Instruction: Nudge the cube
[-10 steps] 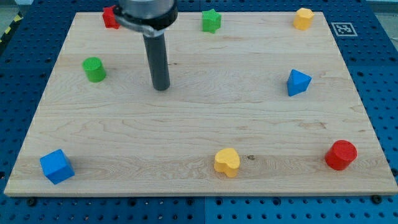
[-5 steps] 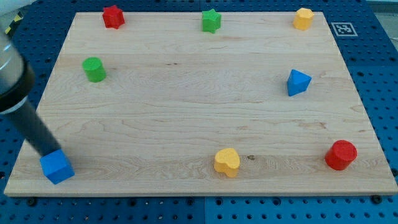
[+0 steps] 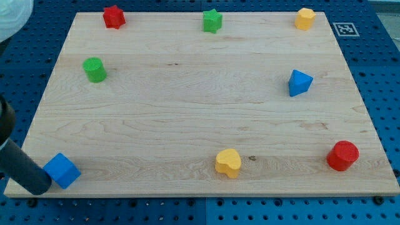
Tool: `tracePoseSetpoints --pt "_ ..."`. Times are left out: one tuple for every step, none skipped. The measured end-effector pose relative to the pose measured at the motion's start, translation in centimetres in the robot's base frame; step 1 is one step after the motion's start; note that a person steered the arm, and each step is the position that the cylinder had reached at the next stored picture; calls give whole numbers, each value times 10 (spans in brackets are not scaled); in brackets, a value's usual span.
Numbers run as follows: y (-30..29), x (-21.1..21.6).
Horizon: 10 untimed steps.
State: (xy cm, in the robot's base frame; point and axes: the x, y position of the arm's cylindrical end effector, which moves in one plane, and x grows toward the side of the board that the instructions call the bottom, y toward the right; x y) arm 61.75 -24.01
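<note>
The blue cube [image 3: 62, 170] sits near the bottom left corner of the wooden board [image 3: 200, 125]. My dark rod comes in from the view's left edge, and my tip [image 3: 39, 187] rests right against the cube's lower left side, at the board's bottom left corner.
Other blocks on the board: a red star [image 3: 113, 16], a green star [image 3: 212, 20], a yellow block [image 3: 305, 19], a green cylinder [image 3: 95, 69], a blue pyramid-like block [image 3: 299, 82], a yellow heart [image 3: 228, 162], a red cylinder [image 3: 342, 155]. A marker tag [image 3: 345, 29] lies off the board.
The rod swept from the upper middle of the board down to the bottom left corner. The blue cube has shifted slightly right and turned.
</note>
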Motion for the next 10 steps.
tracePoseSetpoints --pt "6 0" --pt "6 1" --pt "14 1" --pt "24 1" --pt "33 1" --pt "70 1" --pt "111 1" --pt "147 0" --pt "183 0" --pt "232 0"
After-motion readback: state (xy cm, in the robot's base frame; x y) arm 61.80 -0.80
